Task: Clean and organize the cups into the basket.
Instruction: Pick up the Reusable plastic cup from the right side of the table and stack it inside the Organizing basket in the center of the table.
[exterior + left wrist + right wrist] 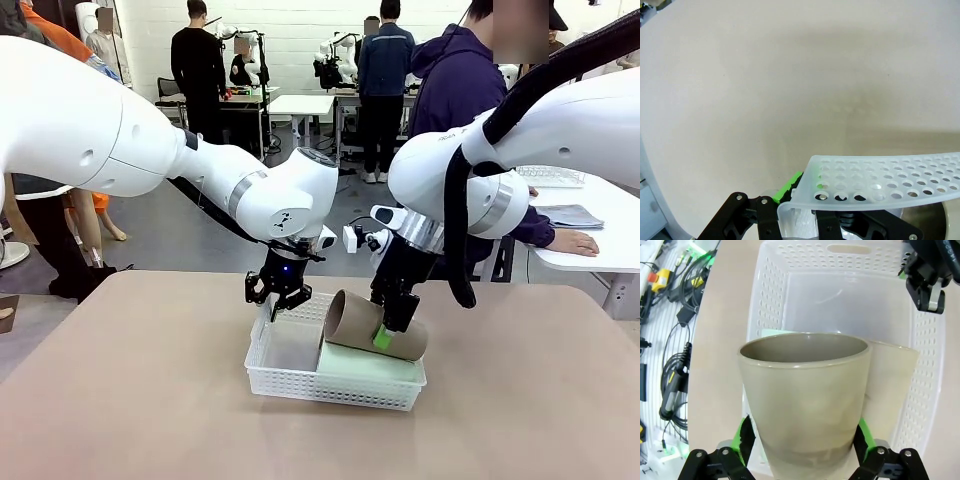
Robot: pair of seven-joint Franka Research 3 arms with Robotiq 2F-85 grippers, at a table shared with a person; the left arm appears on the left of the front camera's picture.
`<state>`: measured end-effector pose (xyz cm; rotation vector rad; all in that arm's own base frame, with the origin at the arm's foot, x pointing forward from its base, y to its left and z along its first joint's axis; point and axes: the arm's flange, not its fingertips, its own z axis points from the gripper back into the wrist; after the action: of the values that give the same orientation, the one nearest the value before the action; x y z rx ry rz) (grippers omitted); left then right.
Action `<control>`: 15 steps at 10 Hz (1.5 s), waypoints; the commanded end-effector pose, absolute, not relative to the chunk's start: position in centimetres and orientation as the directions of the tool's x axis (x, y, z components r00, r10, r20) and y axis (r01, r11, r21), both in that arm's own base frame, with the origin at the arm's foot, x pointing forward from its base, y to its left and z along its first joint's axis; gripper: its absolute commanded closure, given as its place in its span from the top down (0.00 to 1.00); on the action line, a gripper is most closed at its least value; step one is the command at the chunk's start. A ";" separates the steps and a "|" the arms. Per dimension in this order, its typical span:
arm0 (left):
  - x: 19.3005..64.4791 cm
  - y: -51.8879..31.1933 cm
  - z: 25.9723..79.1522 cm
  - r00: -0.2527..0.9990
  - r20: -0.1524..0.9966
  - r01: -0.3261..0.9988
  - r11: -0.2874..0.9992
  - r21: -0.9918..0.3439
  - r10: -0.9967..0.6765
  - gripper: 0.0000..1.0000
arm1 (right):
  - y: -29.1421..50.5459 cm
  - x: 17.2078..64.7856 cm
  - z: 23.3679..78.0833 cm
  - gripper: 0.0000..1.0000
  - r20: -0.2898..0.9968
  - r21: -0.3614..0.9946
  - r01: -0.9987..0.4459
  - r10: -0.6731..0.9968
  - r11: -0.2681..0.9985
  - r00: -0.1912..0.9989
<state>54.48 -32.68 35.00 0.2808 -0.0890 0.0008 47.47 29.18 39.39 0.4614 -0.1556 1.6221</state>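
The left gripper point(277, 303) is clamped on the far-left rim of the basket point(300, 383), fingers pinching the lattice wall point(880, 180). In the basket lies a flat mint object point(365, 364), along the right part. The tan cup point(372, 326) lies tilted on it, long axis left-right, mouth facing left and slightly up. The right gripper point(392, 322) straddles the tan cup's base, green pads point(864, 436) spread just beside its sides.
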 end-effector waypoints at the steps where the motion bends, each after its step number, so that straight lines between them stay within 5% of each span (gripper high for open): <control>1: 54.4 -32.4 35.0 0.996 0.092 -0.010 0.958 0.288 -0.018 0.00 | 28.8 47.5 40.3 1.00 0.377 0.152 -0.983 0.925 -0.100 -0.036; 4: 54.4 -32.4 35.0 0.996 0.092 -0.010 0.958 0.288 -0.018 0.00 | 24.1 46.2 45.0 1.00 0.526 0.033 -0.994 0.848 -0.103 -0.070; 8: 54.4 -32.4 35.0 0.996 0.092 -0.010 0.958 0.288 -0.018 0.00 | 7.6 40.8 50.3 1.00 0.821 -0.084 -0.996 0.567 0.003 -0.067; 15: 54.4 -32.4 35.0 0.996 0.092 -0.010 0.958 0.288 -0.018 0.00 | -7.2 38.1 41.6 1.00 0.936 -0.052 -0.975 0.350 0.215 0.027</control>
<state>54.48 -32.68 34.98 0.2809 -0.0887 0.0008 36.78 -8.05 41.88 0.7729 -1.0227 1.2401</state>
